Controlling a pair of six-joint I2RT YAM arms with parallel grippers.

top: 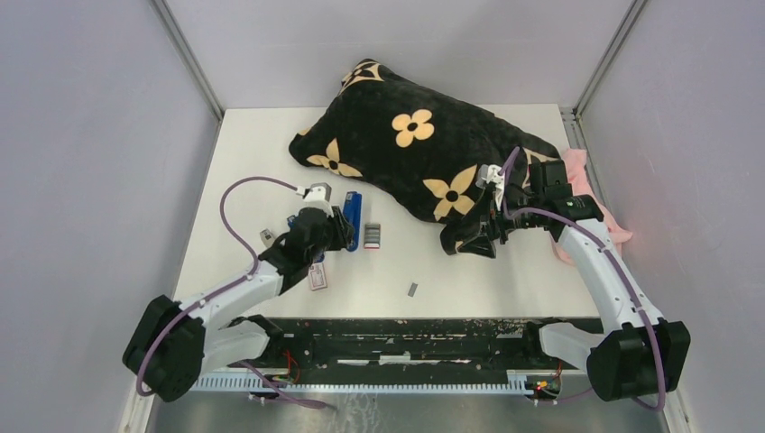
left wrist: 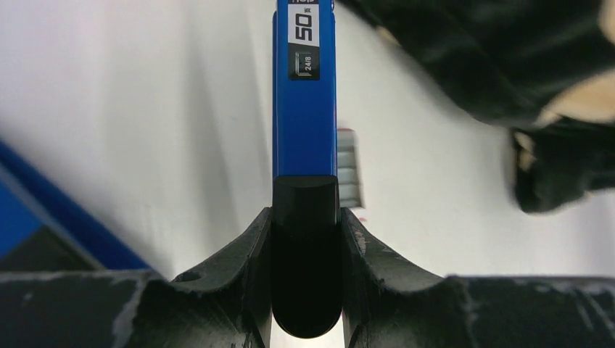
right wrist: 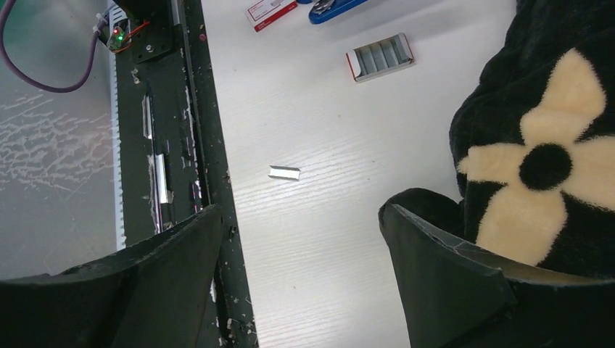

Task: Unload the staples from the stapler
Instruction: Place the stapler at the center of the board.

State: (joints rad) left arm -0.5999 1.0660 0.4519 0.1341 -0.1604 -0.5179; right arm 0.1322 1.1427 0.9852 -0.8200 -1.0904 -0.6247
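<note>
My left gripper is shut on the black rear end of a blue stapler, which points away over the table. A small grey-and-black object left of the left arm looks like the small stapler. A loose strip of staples lies on the table in front. An open tray of staple strips lies right of the blue stapler. My right gripper is open and empty at the blanket's near edge.
A black blanket with tan flowers covers the back right of the table, with a pink cloth beyond it. A red-and-white box lies by the left arm. A second blue stapler lies left of the left gripper.
</note>
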